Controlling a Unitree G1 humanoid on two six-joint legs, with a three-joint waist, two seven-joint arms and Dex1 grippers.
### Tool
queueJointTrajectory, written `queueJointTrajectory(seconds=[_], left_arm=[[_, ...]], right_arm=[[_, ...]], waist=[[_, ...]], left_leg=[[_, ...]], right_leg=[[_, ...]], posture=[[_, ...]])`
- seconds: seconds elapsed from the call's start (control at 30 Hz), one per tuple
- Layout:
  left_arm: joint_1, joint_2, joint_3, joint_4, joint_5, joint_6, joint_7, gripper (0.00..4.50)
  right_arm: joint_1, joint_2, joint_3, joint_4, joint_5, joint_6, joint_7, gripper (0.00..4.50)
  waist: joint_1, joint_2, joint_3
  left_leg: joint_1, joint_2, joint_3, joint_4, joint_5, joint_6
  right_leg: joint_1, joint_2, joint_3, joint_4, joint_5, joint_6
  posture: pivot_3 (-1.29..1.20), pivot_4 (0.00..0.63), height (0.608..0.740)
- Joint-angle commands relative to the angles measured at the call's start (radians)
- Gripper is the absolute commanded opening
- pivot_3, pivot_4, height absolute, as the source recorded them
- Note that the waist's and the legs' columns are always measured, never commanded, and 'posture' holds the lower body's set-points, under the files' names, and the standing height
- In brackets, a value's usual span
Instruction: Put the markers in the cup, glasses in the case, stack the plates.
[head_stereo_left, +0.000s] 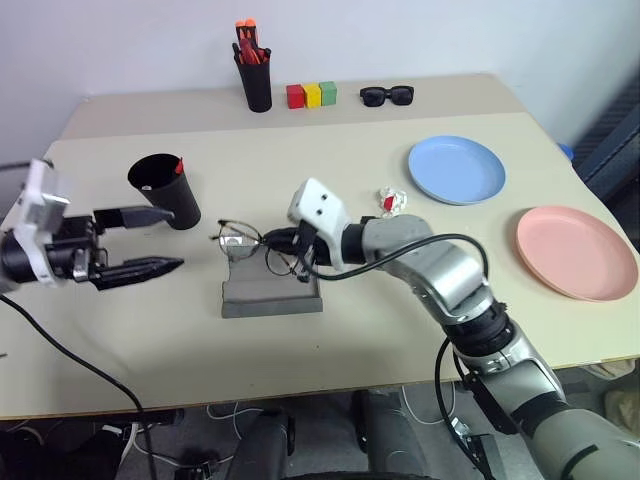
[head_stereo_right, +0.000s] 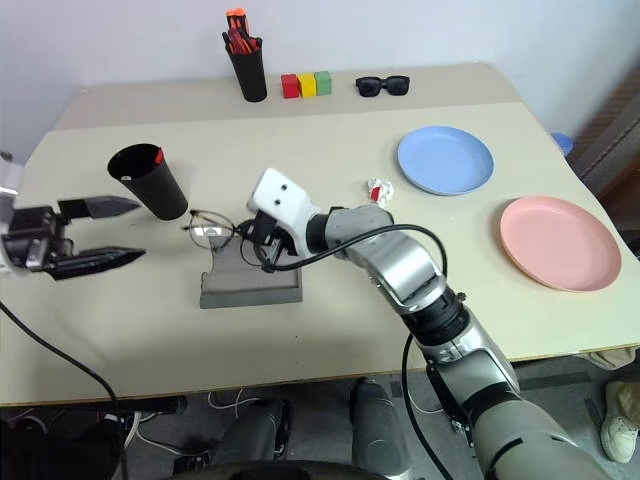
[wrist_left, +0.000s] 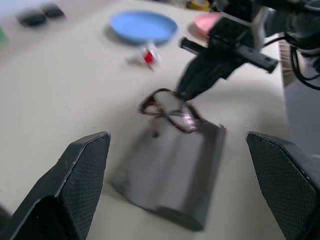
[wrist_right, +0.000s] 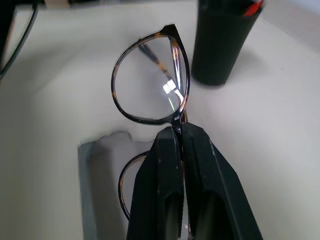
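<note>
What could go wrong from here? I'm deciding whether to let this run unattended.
The right end effector pinches the glasses only at the thin bridge, so they could twist or slip out.

One lens hangs past the edge of the case, toward the cup; released there, the glasses may tip onto the table.

The case looks open in the left wrist view, leaving a place to put the glasses.

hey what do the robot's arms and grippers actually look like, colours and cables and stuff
Both arms are silver-grey metal segments with black joints. Each wrist carries a white housing; the right one has small dark dots. A black cable loops along each arm. The left gripper and right gripper each have two black, tapered fingers with finely textured pads.
</note>
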Motion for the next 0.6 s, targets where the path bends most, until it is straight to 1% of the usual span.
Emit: queueJointTrajectory(seconds=[0.03,0.17,0.3,0.43,0.53,0.6], left_arm=[[0.011,0.001,0.042,-0.076,-0.042,0.015,0.021,4.47],[0.079,0.001,0.052,-0.106,-0.041,0.013,0.008,4.47],[0.150,0.027,0.064,-0.113,-0.040,0.027,-0.027,4.47],[0.154,0.023,0.048,-0.112,-0.033,0.008,-0.034,4.47],[0.155,0.015,0.040,-0.118,-0.035,0.005,-0.029,4.47],[0.156,0.012,0.042,-0.121,-0.040,0.009,-0.027,4.47]], right_arm=[[0.009,-0.007,0.050,0.038,-0.083,-0.112,0.013,0.08],[0.032,-0.024,0.038,0.037,-0.091,-0.104,0.043,0.08],[0.043,-0.044,0.023,0.002,-0.081,-0.076,0.075,0.08],[0.033,-0.069,0.050,-0.021,-0.113,-0.059,0.095,0.08],[0.045,-0.056,0.066,-0.022,-0.124,-0.041,0.096,0.08],[0.061,-0.068,0.096,-0.032,-0.139,-0.037,0.112,0.08]], waist=[[0.002,0.000,0.000],[0.003,0.000,0.000],[0.002,0.000,0.000],[0.003,0.000,0.000],[0.003,0.000,0.000],[0.003,0.000,0.000]], left_leg=[[0.000,0.000,0.000,0.000,0.000,0.000],[0.000,0.000,0.000,0.001,0.000,0.000],[0.001,0.000,0.000,0.001,0.000,0.000],[0.001,0.000,0.000,0.001,0.000,0.000],[0.001,0.000,0.000,0.001,0.000,0.000],[0.001,0.000,0.000,0.001,0.000,0.000]], right_leg=[[0.000,0.000,0.000,0.000,0.000,0.000],[0.001,0.000,0.000,0.001,0.000,0.000],[0.001,0.000,0.000,0.001,-0.001,-0.001],[0.001,0.000,0.000,0.001,-0.001,-0.001],[0.001,0.000,0.000,0.001,-0.001,-0.001],[0.001,0.000,0.000,0.001,-0.001,-0.001]], posture=[[0.00,0.150,0.740],[0.00,0.150,0.740],[0.00,0.150,0.740],[0.00,0.150,0.740],[0.00,0.150,0.740],[0.00,0.150,0.740]])
